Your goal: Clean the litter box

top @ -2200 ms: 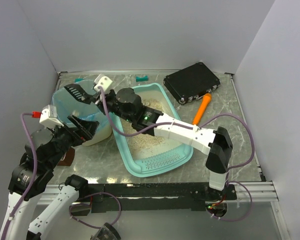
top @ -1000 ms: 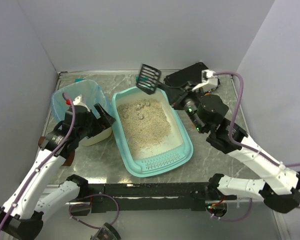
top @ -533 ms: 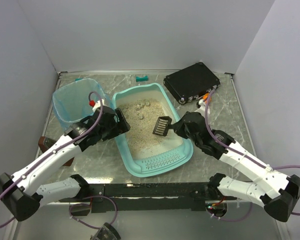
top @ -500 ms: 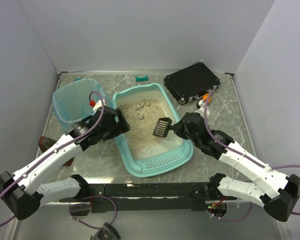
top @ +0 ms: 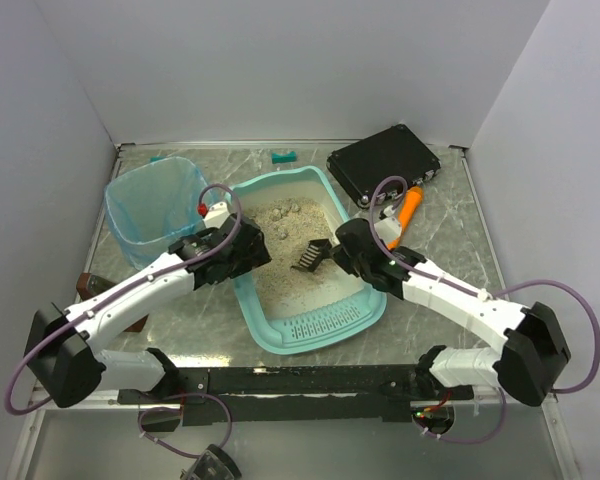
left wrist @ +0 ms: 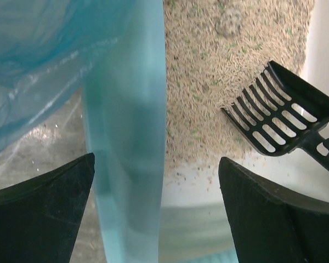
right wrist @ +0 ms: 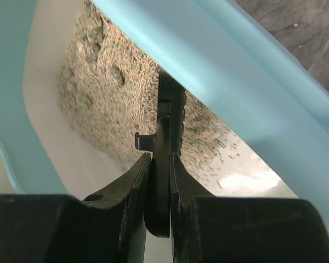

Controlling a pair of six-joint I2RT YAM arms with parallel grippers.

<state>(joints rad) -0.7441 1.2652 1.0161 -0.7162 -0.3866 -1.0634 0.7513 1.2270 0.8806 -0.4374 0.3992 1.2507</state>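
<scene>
The litter box (top: 330,325) is set on the marbled counter (top: 470,240), roughly at its middle, with the ribbed slotted lip turned toward the arm bases. Beige litter (top: 280,235) is heaped in the far half, and a few clumps (top: 285,208) are seen near the far end; the cream floor is bared at the near end.

The right claw (top: 340,250) is reached over the box's right rim and is clamped on the handle of a black slotted scoop (top: 308,257). In the right wrist view its two fingers (right wrist: 129,192) are pressed flat against either side of that handle. The scoop's blade is tilted down with its front edge at the litter (how deep it is sunk cannot be told).

The left claw (left wrist: 156,159) is held at the box's left side with its jaws spread wide, and nothing is gripped. In the left wrist view the teal left rim is seen running between the two fingers, though whether it is touched cannot be told.

Just beside the box on its left, a bin lined with a blue bag (top: 155,205) is stood. A black case (top: 383,165) is laid at the far right, an orange-handled tool (top: 408,210) beside it, and a small teal piece (top: 283,156) near the far wall.
</scene>
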